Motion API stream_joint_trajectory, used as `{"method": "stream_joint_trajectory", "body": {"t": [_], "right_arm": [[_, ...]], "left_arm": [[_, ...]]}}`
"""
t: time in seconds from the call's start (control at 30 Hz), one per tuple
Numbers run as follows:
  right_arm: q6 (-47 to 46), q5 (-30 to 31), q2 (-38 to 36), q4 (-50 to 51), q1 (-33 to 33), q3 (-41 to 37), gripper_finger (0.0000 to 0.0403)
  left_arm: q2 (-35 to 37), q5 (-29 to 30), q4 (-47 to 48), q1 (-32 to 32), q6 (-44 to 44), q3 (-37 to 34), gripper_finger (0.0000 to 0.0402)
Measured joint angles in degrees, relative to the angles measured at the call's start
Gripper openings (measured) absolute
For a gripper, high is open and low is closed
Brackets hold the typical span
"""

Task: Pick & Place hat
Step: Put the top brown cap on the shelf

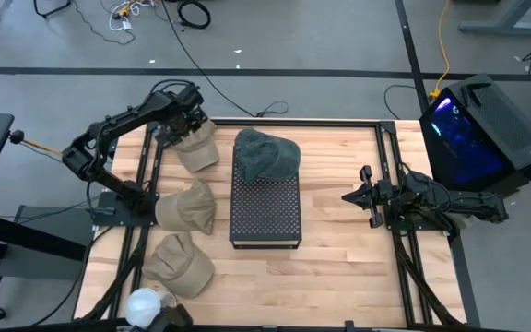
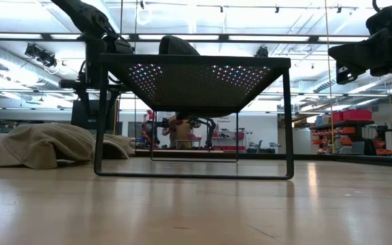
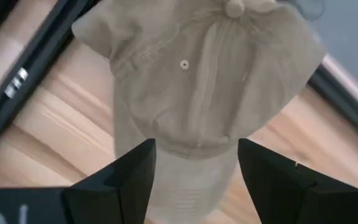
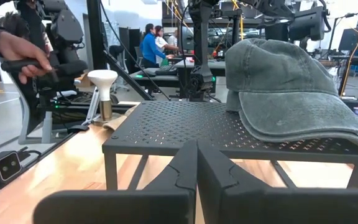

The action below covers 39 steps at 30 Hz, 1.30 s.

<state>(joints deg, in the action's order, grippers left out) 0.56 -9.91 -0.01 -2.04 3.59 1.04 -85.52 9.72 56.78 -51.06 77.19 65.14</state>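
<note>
While my left gripper (image 3: 194, 171) hangs over the tan hat (image 1: 196, 148) at the bench's (image 1: 339, 277) far-left corner, fingers (image 3: 126, 180) partly open w/ the brim end between them, nothing is gripped yet. Looks to me like a pre-grasp hover; can't tell if the pads touch cloth.

Progress, as I judge it: one hat done. Grey-green hat (image 1: 265, 155) sits on the far end of the black perforated stand (image 1: 265, 207) mid-bench, brim draped over the stand's edge.

Left to do: three tan hats along the left edge. The one under my left gripper, a 2nd (image 1: 184, 208) at mid-left just beside the stand, a 3rd (image 1: 179, 260) near the near-left corner.

Right gripper (image 1: 353, 197) waits at the right edge, pointed at the stand, fingers pressed together, holding nothing.

Misc: white knob-like obj (image 1: 143, 302) at the near-left edge. A person's hand (image 4: 23, 56) shows beyond the bench in the right wrist view, off the work area.
</note>
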Motion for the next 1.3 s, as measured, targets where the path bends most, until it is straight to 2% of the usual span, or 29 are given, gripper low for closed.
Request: {"method": "stream_joint_trajectory", "body": {"t": [0.2, 0.37, 0.67, 0.93, 1.3], "right_arm": [[0.0, 0.0, 0.0, 0.0, 0.0, 0.0, 0.0007], [0.0, 0.0, 0.0, 0.0, 0.0, 0.0, 0.0007], [0.0, 0.0, 0.0, 0.0, 0.0, 0.0, 0.0007], [0.0, 0.0, 0.0, 0.0, 0.0, 0.0, 0.0007], [0.0, 0.0, 0.0, 0.0, 0.0, 0.0, 0.0007]], "left_arm": [[0.0, 0.3, -3.9, 1.6, 12.5, 0.0, 0.0236], [0.0, 4.9, -7.1, 2.9, 17.6, 0.0, 0.0236], [0.0, 8.1, -13.0, 3.7, 18.6, 0.0, 0.0236], [-0.3, 8.9, -14.2, 3.6, 25.6, 0.0, 0.0236], [-6.2, 4.8, -14.1, 3.6, 31.3, 0.0, 0.0236]]}}
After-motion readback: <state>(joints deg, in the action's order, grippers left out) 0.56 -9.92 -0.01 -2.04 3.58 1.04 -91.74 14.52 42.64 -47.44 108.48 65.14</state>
